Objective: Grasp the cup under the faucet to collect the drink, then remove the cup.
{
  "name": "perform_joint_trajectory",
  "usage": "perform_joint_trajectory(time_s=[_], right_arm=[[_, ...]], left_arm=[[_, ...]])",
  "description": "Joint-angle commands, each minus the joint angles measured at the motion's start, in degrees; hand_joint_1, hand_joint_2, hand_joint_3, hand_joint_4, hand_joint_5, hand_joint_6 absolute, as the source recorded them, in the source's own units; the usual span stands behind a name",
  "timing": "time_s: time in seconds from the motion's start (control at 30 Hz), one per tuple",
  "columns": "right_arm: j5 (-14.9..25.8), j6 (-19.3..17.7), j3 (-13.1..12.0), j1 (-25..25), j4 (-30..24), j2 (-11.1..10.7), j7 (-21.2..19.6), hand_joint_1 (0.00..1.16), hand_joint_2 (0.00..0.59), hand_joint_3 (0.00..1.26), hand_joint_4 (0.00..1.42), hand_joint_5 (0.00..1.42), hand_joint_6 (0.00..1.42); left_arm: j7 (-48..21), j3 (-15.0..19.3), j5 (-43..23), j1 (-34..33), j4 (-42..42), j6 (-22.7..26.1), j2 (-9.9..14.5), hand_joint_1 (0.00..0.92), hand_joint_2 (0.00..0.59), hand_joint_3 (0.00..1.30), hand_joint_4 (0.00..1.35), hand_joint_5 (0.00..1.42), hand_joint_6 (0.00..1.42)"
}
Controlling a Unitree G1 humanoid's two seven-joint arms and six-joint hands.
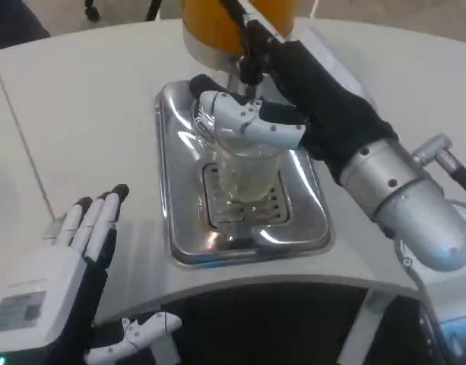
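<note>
A clear plastic cup [246, 173] stands upright on the slotted grate of a shiny metal drip tray [179, 220], below the faucet [248, 65] of an orange drink dispenser [217, 26]. My right hand [271, 125] reaches in from the right to the faucet above the cup, fingers open, not holding the cup; its thumb passes in front of the cup's top. A pale liquid seems to fill the cup's lower part. My left hand [80, 251] is held above the table left of the tray, fingers spread, holding nothing.
The white table [80, 114] has a curved front edge just below the tray. A table seam runs along the left. The dispenser body stands at the back behind the tray.
</note>
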Motion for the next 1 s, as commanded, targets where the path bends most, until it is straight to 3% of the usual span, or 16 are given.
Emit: perform_joint_trajectory(time_s=[0.03, 0.13, 0.27, 0.37, 0.47, 0.8, 1.0], right_arm=[[-0.6, 0.7, 4.8, -4.3, 1.2, -2.3, 4.8, 0.55, 0.419, 0.05, 0.0, 0.01, 0.07], [-3.4, 0.7, 7.8, -6.9, 1.5, -4.9, 6.9, 0.53, 0.416, 0.06, 0.0, 0.03, 0.09], [-4.7, 2.4, 9.4, -8.7, 0.8, -7.5, 10.9, 0.52, 0.419, 0.07, 0.0, 0.04, 0.09], [-8.9, 1.9, 11.6, -8.6, -1.8, -9.8, 12.0, 0.51, 0.412, 0.07, 0.0, 0.04, 0.11], [-11.3, 1.7, 12.3, -8.2, -3.4, -10.8, 12.8, 0.52, 0.411, 0.08, 0.01, 0.05, 0.11], [-13.2, 1.8, 11.3, -4.9, -6.2, -11.0, 13.8, 0.56, 0.412, 0.09, 0.01, 0.05, 0.11], [-14.0, 1.5, 11.4, -4.6, -5.9, -10.6, 14.1, 0.59, 0.402, 0.09, 0.01, 0.05, 0.11]], left_arm=[[0.4, 0.0, -0.7, 0.0, 0.9, -0.5, -0.7, 0.134, 0.07, 0.0, 0.0, 0.0, 0.06], [0.2, 0.1, -0.9, -0.2, 1.1, -0.2, -1.0, 0.133, 0.074, 0.0, 0.0, 0.0, 0.06], [-0.3, 0.2, -1.2, -0.3, 1.2, 0.5, -1.6, 0.116, 0.07, 0.0, 0.0, 0.0, 0.05], [-0.4, 0.2, -1.2, -0.4, 1.3, 1.0, -2.1, 0.103, 0.073, 0.0, 0.0, 0.0, 0.03], [-0.1, 0.0, -1.1, -1.0, 1.7, 1.8, -3.0, 0.098, 0.072, 0.0, 0.0, 0.0, 0.03], [1.5, -1.1, -1.1, -6.8, 5.5, 3.8, -6.5, 0.105, 0.061, 0.0, 0.0, 0.0, 0.02], [3.0, -3.0, -0.3, -10.7, 8.5, 4.4, -7.9, 0.205, 0.056, 0.0, 0.0, 0.0, 0.0]])
